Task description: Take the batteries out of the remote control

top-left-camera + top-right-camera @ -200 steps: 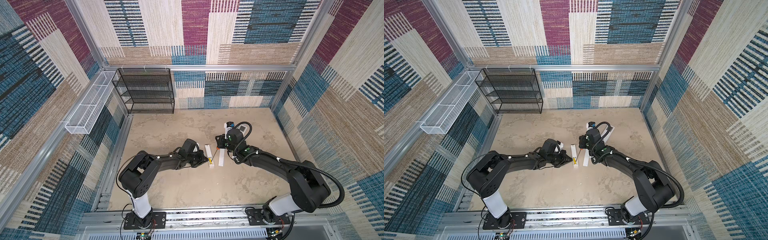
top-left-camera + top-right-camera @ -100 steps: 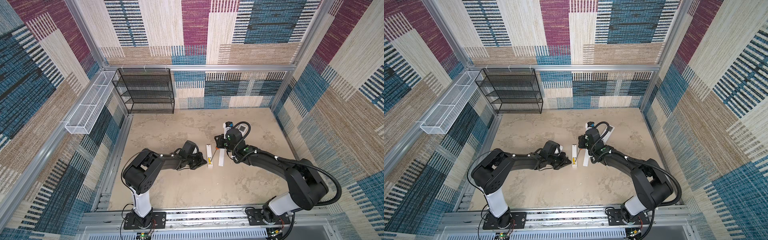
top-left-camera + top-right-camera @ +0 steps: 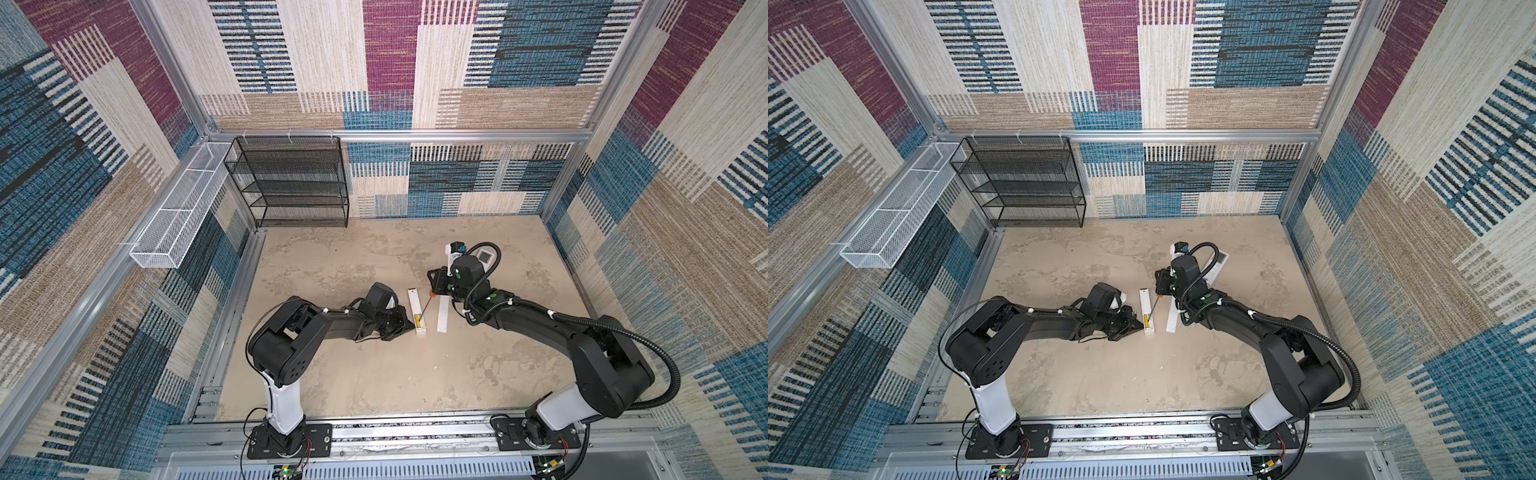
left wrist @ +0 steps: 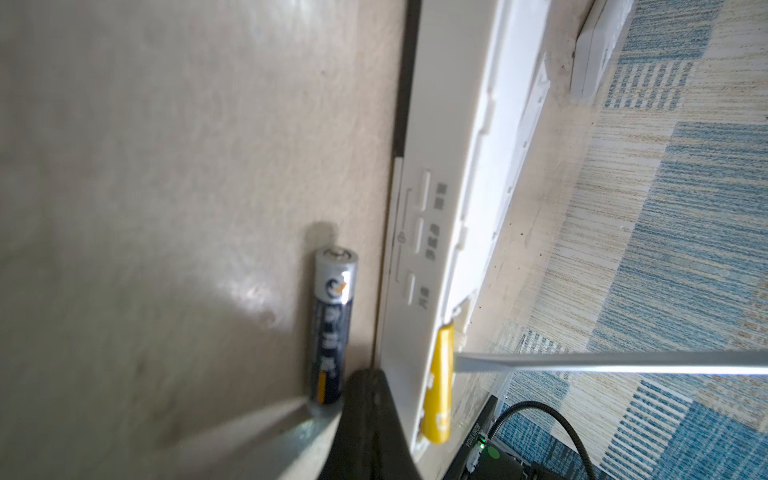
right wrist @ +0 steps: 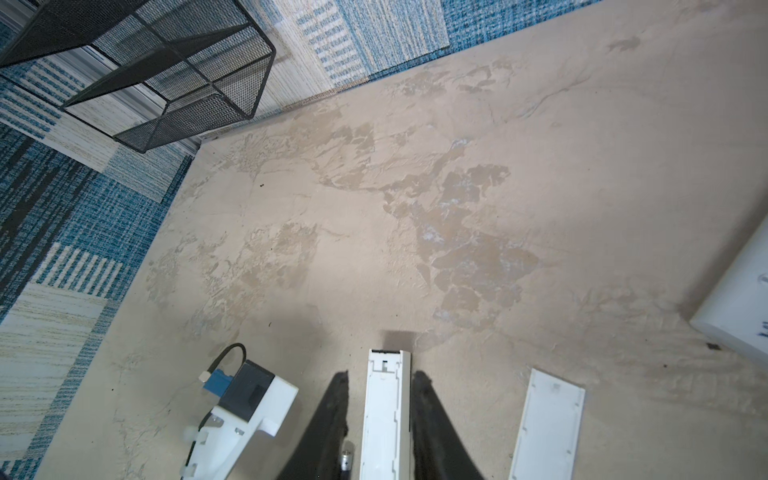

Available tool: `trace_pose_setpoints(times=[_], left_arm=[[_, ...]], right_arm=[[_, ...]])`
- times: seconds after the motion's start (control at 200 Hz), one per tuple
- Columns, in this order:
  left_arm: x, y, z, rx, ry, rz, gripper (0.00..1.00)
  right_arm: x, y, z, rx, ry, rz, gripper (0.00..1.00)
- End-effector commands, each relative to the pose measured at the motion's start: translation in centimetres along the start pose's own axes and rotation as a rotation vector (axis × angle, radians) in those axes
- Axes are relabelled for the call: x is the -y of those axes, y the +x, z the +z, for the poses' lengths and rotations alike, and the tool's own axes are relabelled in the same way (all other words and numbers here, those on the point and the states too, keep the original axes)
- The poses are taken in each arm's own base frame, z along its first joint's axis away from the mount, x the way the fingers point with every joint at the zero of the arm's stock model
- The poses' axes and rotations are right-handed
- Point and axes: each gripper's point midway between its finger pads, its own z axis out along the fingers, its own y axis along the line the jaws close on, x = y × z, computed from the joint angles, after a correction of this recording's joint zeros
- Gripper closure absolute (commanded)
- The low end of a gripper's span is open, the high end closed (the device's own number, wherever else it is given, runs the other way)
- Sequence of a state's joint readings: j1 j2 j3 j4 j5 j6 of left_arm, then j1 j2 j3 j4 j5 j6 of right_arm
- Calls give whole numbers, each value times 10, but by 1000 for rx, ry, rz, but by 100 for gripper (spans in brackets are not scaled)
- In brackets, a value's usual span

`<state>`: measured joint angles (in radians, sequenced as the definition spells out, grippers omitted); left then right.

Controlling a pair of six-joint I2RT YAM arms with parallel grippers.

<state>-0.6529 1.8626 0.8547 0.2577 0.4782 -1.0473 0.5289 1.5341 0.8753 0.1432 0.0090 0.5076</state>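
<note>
Yellow battery (image 4: 438,382) sits in remote (image 4: 444,137); dark battery (image 4: 330,328) lies beside.

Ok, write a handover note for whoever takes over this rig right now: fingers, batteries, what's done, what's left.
Fingers: left gripper shut, empty, tips at the edge of the remote control; right gripper shut on the screwdriver, its tip at the yellow battery.
Done: back cover off, lying beside the remote control; dark battery out, lying on its other side, by the left gripper.
Left: lever the yellow battery out of its compartment.
</note>
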Motion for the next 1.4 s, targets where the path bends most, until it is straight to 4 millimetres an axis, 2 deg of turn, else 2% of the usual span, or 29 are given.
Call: trace_pose_setpoints(times=[0.0,0.366,1.006,1.392], left_arm=[[5,-1,1,3,25,17,100],[6,-2,1,4,30,19,100],[4,-2,4,-1,27,16,100],[-4,-4,-6,3,-2,7,100]], right_arm=[[-8,-11,0,32,-27,13,100],[-6,-1,5,5,-34,30,100],[-16,-9,0,28,-77,40,100],[-9,-9,-4,35,-42,27,100]])
